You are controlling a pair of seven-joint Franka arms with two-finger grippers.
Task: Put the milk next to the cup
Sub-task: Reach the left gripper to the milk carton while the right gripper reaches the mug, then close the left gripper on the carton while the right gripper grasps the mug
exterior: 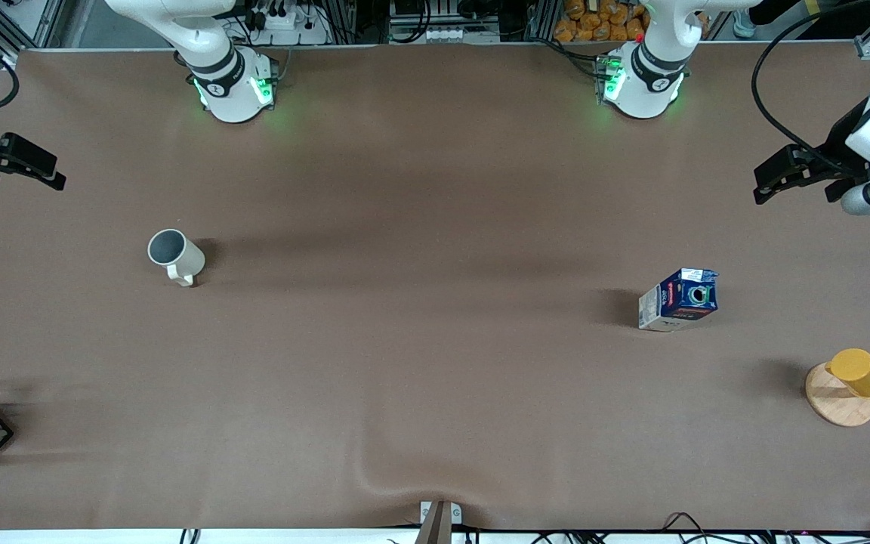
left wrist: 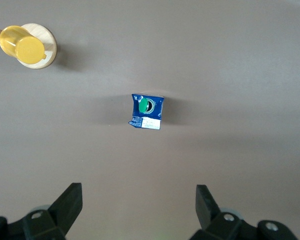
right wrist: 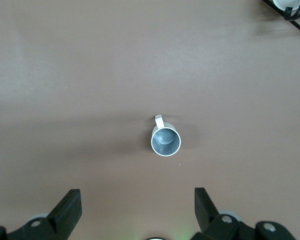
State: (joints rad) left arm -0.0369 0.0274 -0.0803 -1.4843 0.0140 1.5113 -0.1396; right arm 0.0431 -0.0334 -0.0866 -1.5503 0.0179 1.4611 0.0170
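Upright, the milk (exterior: 678, 299) stands at the right of the front view, long axis vertical, green cap (and blue face) turned toward the camera. Well apart, the cup (exterior: 176, 255) stands at left, handle pointing toward the camera. Both tools wait with fingers spread: left tool (exterior: 782, 175) at the right edge, right tool (exterior: 23, 162) at the left edge.

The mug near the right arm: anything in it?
Empty: the right wrist view looks straight into the upright cup and shows only its bare grey bottom.
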